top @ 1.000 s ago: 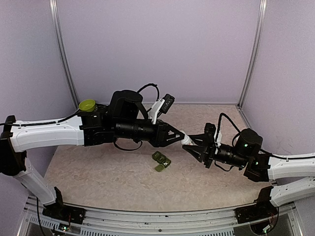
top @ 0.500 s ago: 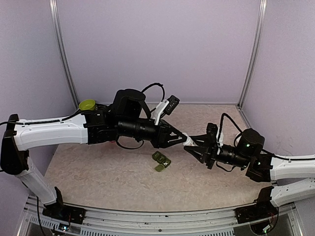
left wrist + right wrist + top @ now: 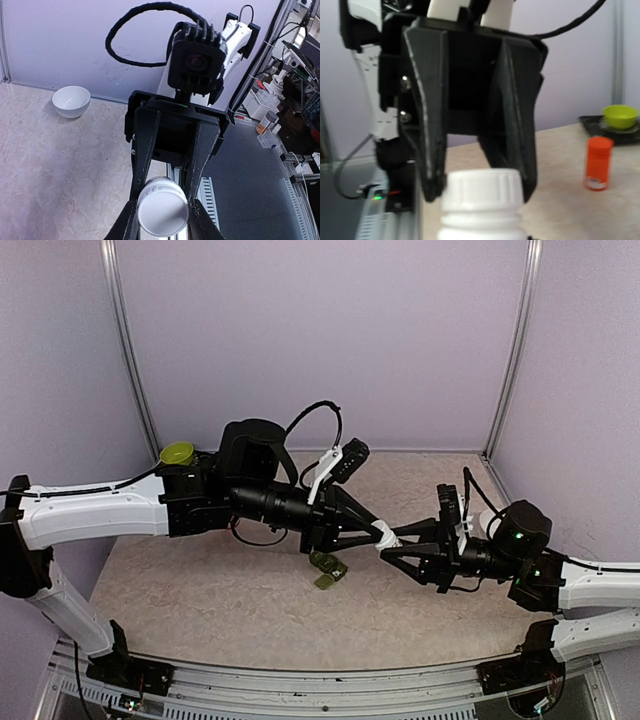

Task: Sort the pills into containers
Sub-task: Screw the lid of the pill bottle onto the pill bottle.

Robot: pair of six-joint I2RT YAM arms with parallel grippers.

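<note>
1. The left gripper (image 3: 373, 531) grips the small white plastic bottle (image 3: 383, 536) by its cap, the right gripper (image 3: 394, 541) by its body, mid-frame.
2. The pair has shifted rightward; the cap is still on.
3. The dark green plastic three-compartment containers (image 3: 330, 574) wait below-left on the desk (image 3: 200, 590).

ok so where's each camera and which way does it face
top external: above and behind, looking down at the table; both arms, left claw opposite right claw.
left wrist: on left arm, facing the right claw; own fingers at bottom.
right wrist: on right arm, facing the left claw; own fingers unseen.
shared: all show the white bottle both claws grip.
</note>
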